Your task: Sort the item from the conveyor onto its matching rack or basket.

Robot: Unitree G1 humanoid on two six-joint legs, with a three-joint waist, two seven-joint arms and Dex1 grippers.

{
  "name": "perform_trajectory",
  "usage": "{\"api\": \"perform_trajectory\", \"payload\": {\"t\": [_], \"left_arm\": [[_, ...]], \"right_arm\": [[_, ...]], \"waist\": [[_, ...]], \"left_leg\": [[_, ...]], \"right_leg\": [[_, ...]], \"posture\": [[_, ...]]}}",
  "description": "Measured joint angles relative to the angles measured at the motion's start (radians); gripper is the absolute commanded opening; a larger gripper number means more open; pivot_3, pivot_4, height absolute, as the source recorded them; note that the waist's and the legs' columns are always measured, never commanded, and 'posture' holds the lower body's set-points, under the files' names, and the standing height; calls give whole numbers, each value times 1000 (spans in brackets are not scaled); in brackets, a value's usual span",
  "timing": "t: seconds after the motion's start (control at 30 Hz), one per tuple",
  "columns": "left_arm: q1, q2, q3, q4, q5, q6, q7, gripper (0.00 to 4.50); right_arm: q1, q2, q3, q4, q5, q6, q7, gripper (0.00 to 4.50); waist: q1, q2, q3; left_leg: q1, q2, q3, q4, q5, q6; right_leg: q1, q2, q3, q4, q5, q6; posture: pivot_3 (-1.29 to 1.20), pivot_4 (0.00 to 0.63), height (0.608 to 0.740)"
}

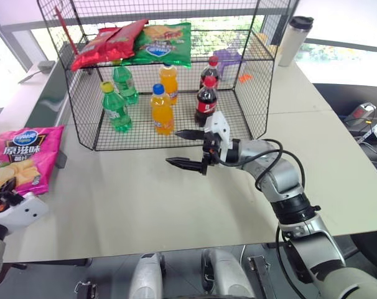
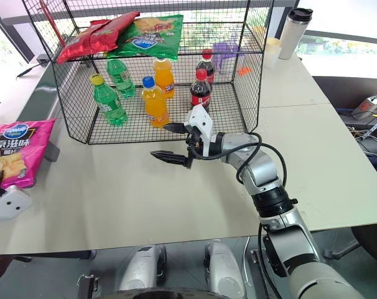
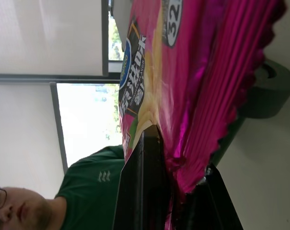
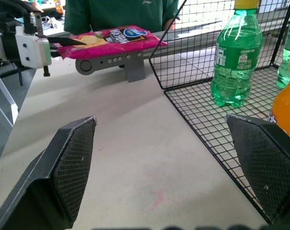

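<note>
Crisp bag (image 1: 23,159): tabletop's left edge, near end between left gripper (image 3: 176,179) fingers.
Left gripper: clamped on bag.
Right gripper (image 1: 187,149): spread wide, empty.

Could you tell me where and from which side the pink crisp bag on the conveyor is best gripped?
By its crimped bottom seam, from the robot's near end. The crisp bag lies flat along the conveyor, so that thin sealed edge is probably what two fingers can best pinch without crushing the crisps. The left gripper is already shut on it there.
</note>
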Motion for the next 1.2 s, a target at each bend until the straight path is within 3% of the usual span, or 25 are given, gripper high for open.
{"api": "perform_trajectory", "payload": {"t": [0.17,0.37,0.57,0.7,0.77,0.87,1.03,1.2], "left_arm": [[-8,-13,207,-206,-277,145,-176,85],[-162,274,549,-323,-774,621,-545,85],[-207,558,833,-237,-1010,1084,-867,85],[-130,620,963,-227,-1113,1421,-1076,85],[-75,639,970,-250,-1135,1529,-1137,85],[-130,692,943,-246,-1183,1622,-1173,85],[-550,758,729,-141,-1396,1725,-1090,85],[-905,635,424,-76,-1621,1755,-884,85]], "right_arm": [[-1,-1,-2,7,1,-4,4,4500],[-94,0,-131,116,92,53,18,4500],[-176,-22,-234,184,162,96,47,4500],[-166,-71,-264,194,172,123,74,4500],[-140,-93,-269,182,176,139,78,4500],[-99,-95,-271,147,182,160,76,4500],[-10,-120,-263,7,195,210,66,4500],[93,-130,-208,-92,185,231,41,4500]], "waist": [[6,-1,0],[-1,-1,1],[-7,1,2],[-7,2,3],[-6,3,3],[-3,2,3],[1,3,3],[0,2,3]], "left_leg": [[0,0,-1,1,0,0],[0,-1,0,3,0,-1],[0,0,0,-3,0,0],[0,0,0,-6,0,-1],[0,0,-1,-6,1,-1],[0,0,-2,-5,1,-1],[1,-1,-2,-5,1,-1],[1,-1,-3,-3,1,-1]], "right_leg": [[1,0,-1,0,0,-1],[1,1,-1,0,0,-1],[-1,4,-1,0,0,4],[-3,5,-1,0,0,3],[-3,5,0,0,-2,0],[-3,5,0,1,-2,-1],[-1,4,0,0,-3,-1],[0,5,1,2,-1,3]], "posture": [[0,150,740],[0,150,740],[0,150,740],[0,150,740],[0,150,740],[0,150,740],[0,150,740],[0,150,740]]}}
